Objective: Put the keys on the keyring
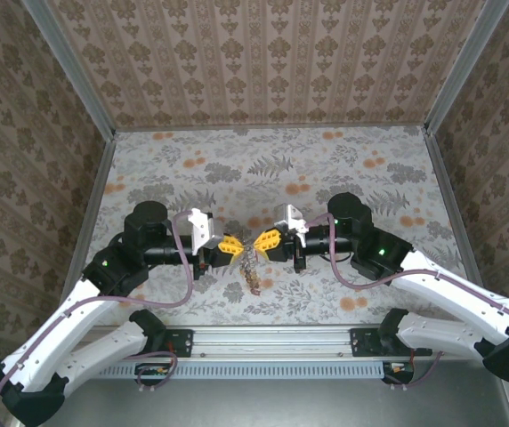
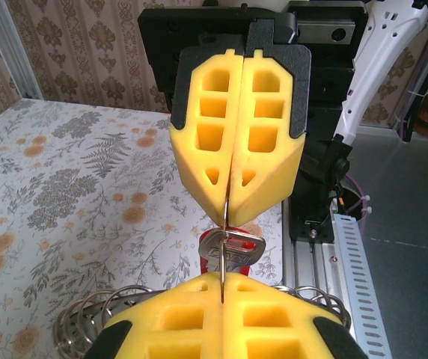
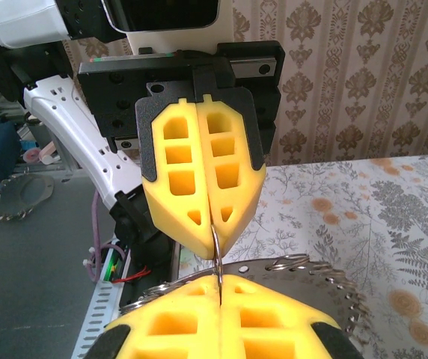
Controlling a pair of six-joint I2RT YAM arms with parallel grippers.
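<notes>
Left tool [image 2: 221, 295], right tool [image 2: 229, 213] — both clenched on keyring [image 1: 251, 269] wire; red key [image 2: 233, 250] hangs there — hold wire steady, slide key round.

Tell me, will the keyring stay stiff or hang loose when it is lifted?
Probably loose: the keyring droops below the left gripper and right gripper. Its small metal loops likely swing and slide. The red key may slip along it.

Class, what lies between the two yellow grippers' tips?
In the left wrist view, a thin wire of the keyring spans from left gripper to right gripper, both shut on it, with the red-headed key hanging there.
</notes>
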